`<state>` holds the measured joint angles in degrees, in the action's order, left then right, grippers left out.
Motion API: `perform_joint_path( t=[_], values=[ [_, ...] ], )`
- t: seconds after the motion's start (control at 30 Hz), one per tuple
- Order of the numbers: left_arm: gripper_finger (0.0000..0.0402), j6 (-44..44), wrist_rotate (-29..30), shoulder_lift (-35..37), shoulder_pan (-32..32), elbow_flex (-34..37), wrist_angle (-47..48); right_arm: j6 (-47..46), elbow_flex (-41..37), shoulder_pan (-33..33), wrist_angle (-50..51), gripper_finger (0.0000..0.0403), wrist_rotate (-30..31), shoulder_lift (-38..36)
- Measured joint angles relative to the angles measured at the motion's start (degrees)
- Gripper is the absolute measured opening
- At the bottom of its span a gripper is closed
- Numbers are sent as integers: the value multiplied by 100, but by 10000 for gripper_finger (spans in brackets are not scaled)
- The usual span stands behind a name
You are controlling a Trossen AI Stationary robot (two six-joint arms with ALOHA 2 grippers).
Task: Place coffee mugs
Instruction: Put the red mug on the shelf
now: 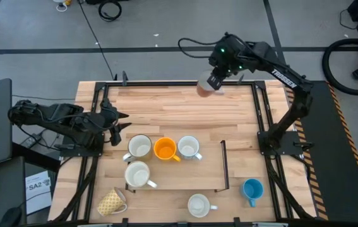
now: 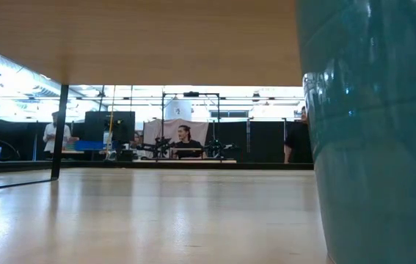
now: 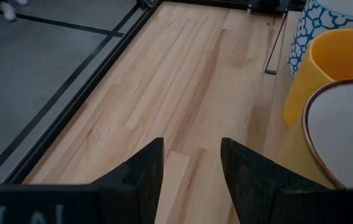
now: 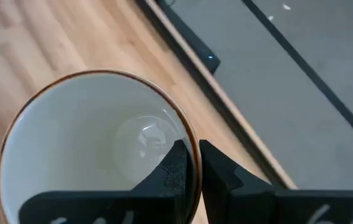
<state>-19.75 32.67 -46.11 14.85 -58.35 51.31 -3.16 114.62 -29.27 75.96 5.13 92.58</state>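
My right gripper (image 1: 215, 81) is at the table's far edge, shut on a reddish-brown mug (image 1: 206, 86) that is white inside (image 4: 95, 149). My left gripper (image 1: 120, 126) is open over bare wood near the left edge (image 3: 192, 165), just left of a row of three mugs: a cream mug (image 1: 139, 146), an orange mug (image 1: 165, 149) and a white patterned mug (image 1: 188, 147). Nearer stand another white mug (image 1: 137, 174), a yellow patterned mug (image 1: 111, 202) tipped over, a white mug (image 1: 199, 205) and a blue mug (image 1: 252, 188). My right gripper holds the reddish-brown mug by its rim (image 4: 192, 146), one finger inside the cup and one outside, coming from above and pointing down. The mug is upright below the fingers. Its base is clear of the table.
The mug row stands on a raised wooden shelf with thin black legs. Black frame bars (image 1: 259, 107) run along the table's edges. The blue mug (image 2: 373, 132) fills the low view's right side. Bare wood lies across the table's far half.
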Motion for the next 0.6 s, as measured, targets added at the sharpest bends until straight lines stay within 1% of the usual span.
perform_joint_path(
  t=[0.13,0.33,0.6],
  values=[
    [167,-20,-1,0,1,0,0,-446,348,510,524,29,0,0],
    [167,-57,-1,0,2,0,0,-1115,735,1361,806,29,-2,-2],
    [167,-57,-1,-2,2,-2,0,-2090,1084,2492,836,29,-16,-2]
  ],
)
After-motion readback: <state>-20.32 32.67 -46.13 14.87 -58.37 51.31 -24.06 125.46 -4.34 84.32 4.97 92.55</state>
